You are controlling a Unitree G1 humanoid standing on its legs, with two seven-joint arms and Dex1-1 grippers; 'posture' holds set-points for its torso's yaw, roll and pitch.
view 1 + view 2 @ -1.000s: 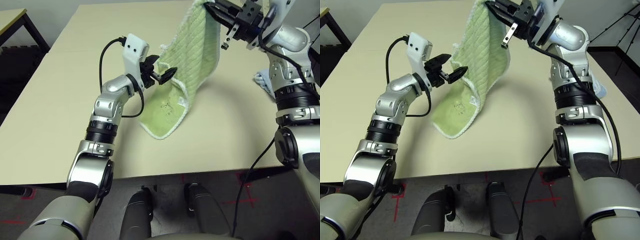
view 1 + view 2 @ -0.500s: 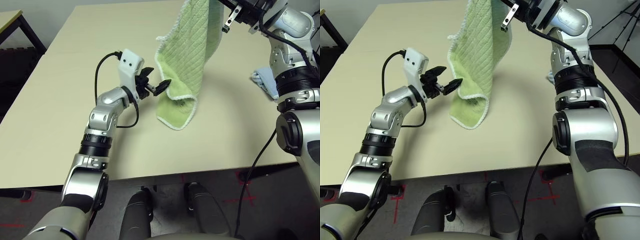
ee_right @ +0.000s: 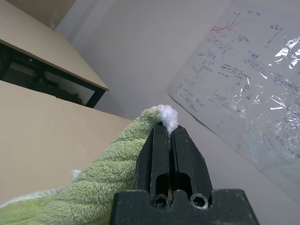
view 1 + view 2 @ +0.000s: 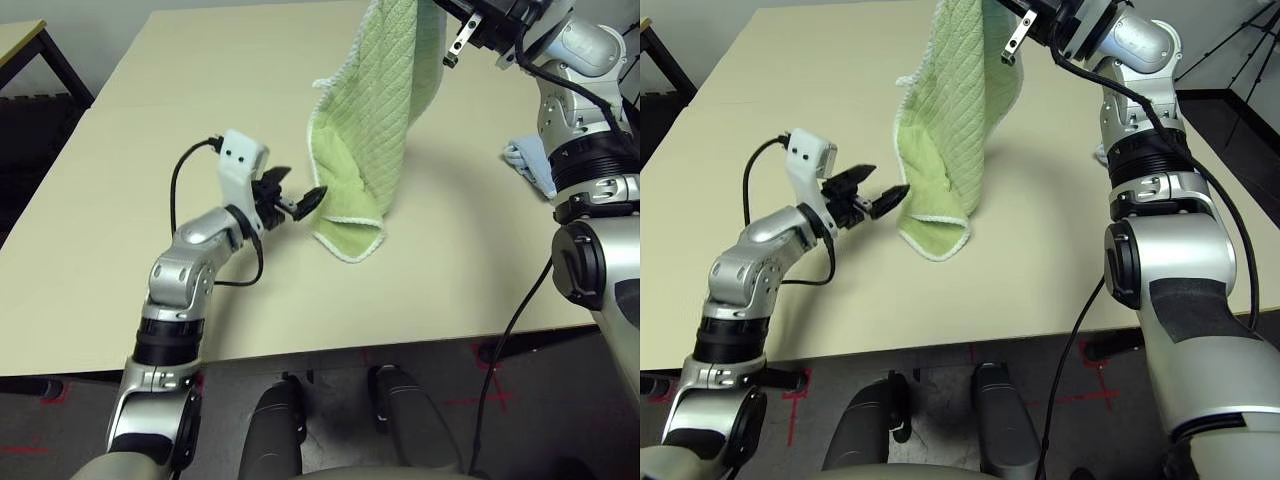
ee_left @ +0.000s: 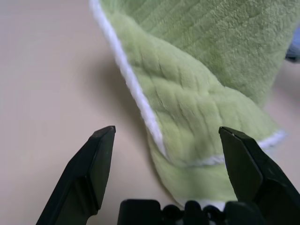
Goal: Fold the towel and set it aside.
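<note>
Two end effectors of mine are at work over the tabletop, whose near edge runs straight across in front of me. Starting nearest that edge, the lowest corner of the light-green towel hangs down toward the middle of the tabletop, its white edging facing me; whether it touches the surface I cannot tell. Just above that corner, a quilted flap with its own white hem overlaps the lower part. My left end effector is spread wide and empty, beside the towel's left border, on the side toward the left edge of the tabletop. Toward the right edge, beside my right forearm, lies a crumpled light blue cloth. Farther out, my right end effector is pressed together, pinching the towel at its white-edged top, so the fabric slopes down from it. Beyond the far left corner of the tabletop stands another table.
</note>
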